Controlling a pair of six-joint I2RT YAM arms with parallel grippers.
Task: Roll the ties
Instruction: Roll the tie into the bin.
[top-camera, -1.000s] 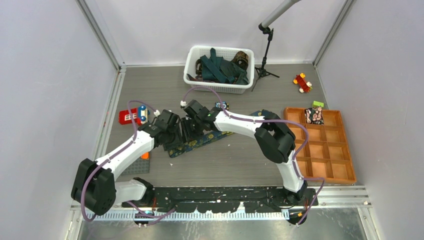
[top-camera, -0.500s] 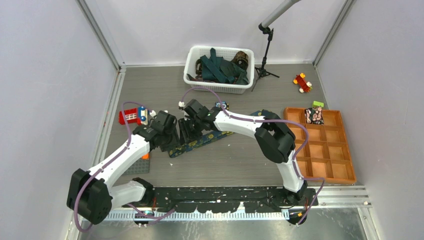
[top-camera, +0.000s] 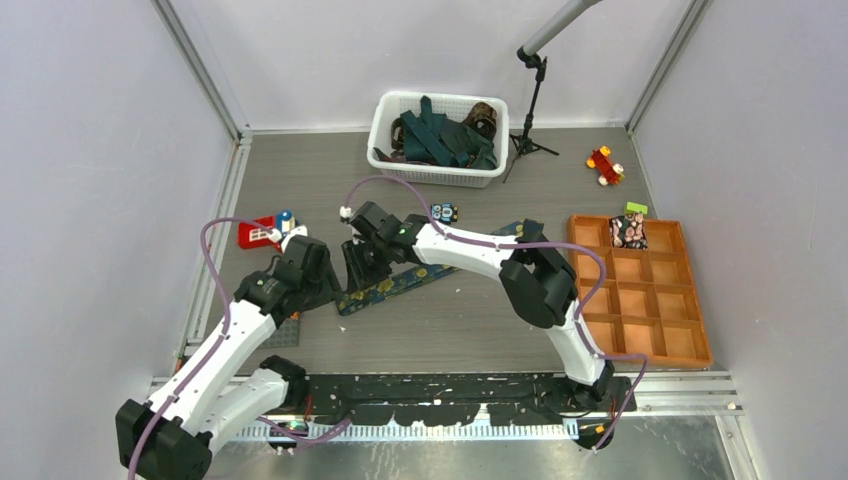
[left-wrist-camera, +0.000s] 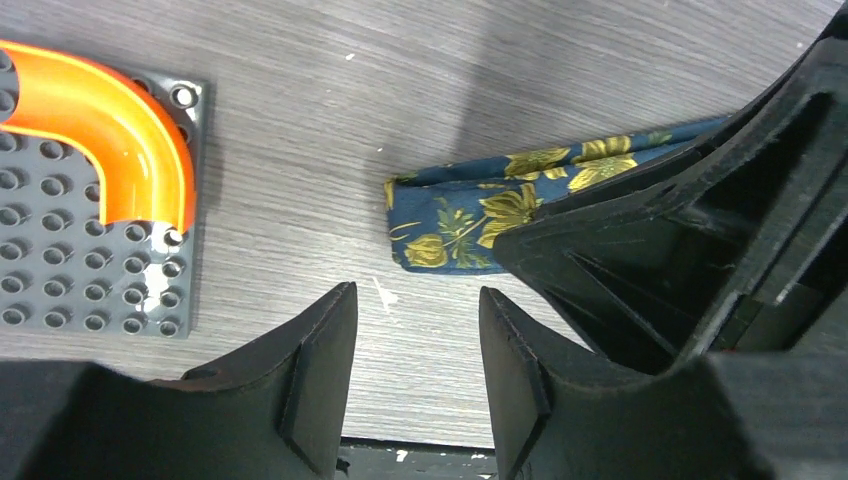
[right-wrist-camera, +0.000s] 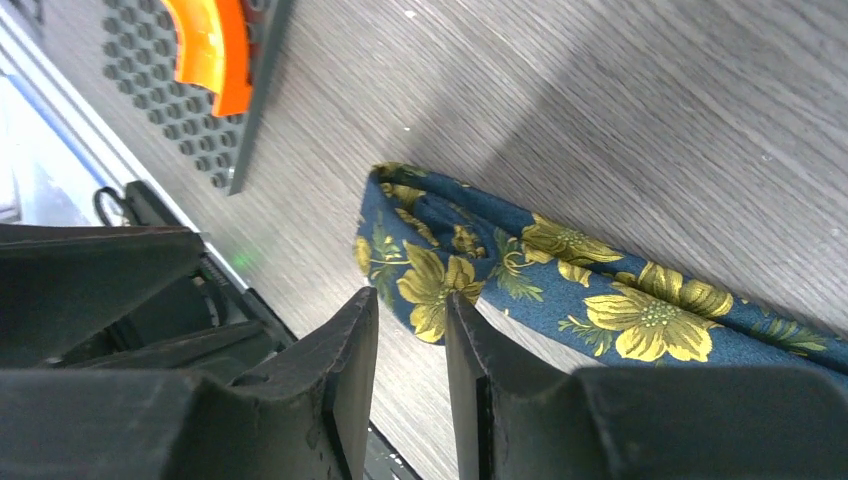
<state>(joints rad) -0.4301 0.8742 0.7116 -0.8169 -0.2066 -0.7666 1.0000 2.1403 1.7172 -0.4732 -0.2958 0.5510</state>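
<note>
Left tool (left-wrist-camera: 415, 300) is half open and empty, with the tie's (left-wrist-camera: 455, 225) folded end on the bench (left-wrist-camera: 400, 100) just ahead. Right tool (right-wrist-camera: 410, 300) is barely open and empty, its tips at the tie's edge.

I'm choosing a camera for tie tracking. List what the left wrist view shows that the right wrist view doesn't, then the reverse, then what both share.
Left wrist only: bare table between the left gripper's jaws, and a wide patch of the gray plate's studs.
Right wrist only: the narrow gap between the right gripper's jaws, at the folded end of the tie.
Both: the two grippers, the table's near edge, the tie's flowered end, the gray plate and the orange curve on it.
</note>
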